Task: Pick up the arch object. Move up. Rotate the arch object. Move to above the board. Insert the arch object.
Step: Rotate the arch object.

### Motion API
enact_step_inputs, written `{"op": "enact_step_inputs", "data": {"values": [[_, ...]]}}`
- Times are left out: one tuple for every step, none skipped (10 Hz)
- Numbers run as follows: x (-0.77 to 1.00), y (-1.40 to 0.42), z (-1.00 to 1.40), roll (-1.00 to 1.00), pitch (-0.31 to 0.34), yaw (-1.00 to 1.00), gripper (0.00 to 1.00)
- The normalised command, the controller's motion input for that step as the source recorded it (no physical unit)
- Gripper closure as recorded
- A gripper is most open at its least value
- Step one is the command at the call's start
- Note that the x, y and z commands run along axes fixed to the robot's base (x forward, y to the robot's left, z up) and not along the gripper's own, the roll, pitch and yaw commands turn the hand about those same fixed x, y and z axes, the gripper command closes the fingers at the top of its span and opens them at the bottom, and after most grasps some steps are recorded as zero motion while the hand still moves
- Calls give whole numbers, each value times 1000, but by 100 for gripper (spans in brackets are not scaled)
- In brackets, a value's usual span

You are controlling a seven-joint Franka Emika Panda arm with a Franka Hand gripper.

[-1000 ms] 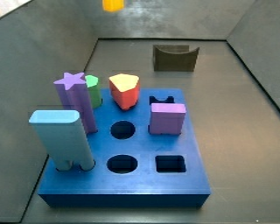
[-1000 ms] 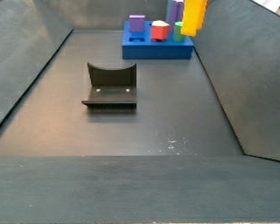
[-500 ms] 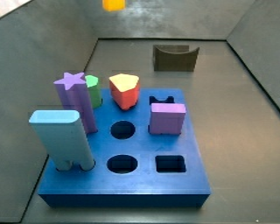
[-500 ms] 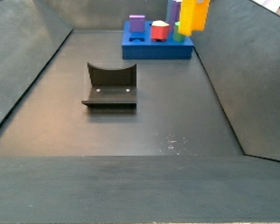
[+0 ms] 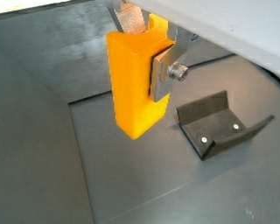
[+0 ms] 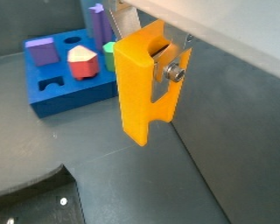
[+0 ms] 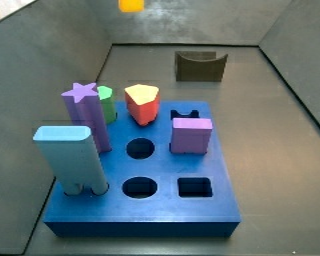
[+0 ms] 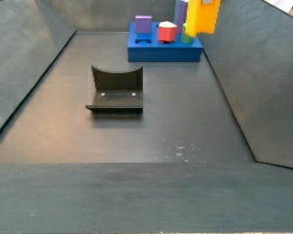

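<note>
The arch object (image 5: 133, 83) is a slim yellow-orange block, and my gripper (image 5: 140, 68) is shut on it high above the floor. A silver finger (image 5: 167, 72) presses one of its sides; the other finger is mostly hidden behind it. In a wrist view the arch object (image 6: 140, 87) shows its notched end pointing away from the wrist, in my gripper (image 6: 143, 74). In the side views only its tip (image 7: 129, 5) and lower part (image 8: 203, 15) show at the frame's edge. The blue board (image 7: 190, 210) lies on the floor and also shows in other views (image 8: 161, 53) (image 6: 60, 94).
The board carries a pale blue arch-footed block (image 7: 67, 155), a purple star post (image 7: 80, 110), a green cylinder (image 7: 105, 100), a red-and-yellow piece (image 7: 141, 103) and a purple notched block (image 7: 191, 133). Two round holes (image 7: 140, 149) and a square hole (image 7: 194, 186) are open. The dark fixture (image 8: 116, 89) stands mid-floor. Grey walls enclose the floor.
The arch object has stayed at the same height, still held. Nothing else has moved.
</note>
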Motion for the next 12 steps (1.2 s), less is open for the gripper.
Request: {"op": "enact_step_inputs", "data": {"values": [[0,0,0,0,0,-1000,100],[0,1,0,0,0,-1000,100],[0,3,0,0,0,-1000,100],[0,3,0,0,0,-866,100],[1,4,1,0,-1,-549,100],[2,4,1,0,-1,-347,100],[0,0,-1000,0,0,0,100],[6,1,-1000,1,-11,51,100],[16,2,-1000,-3,-23,51,100],[15,1,-1000,-9,-27,43,100],[16,0,-1000,-16,-36,31,100],[15,-2,-1000,-26,-43,22,100]]}}
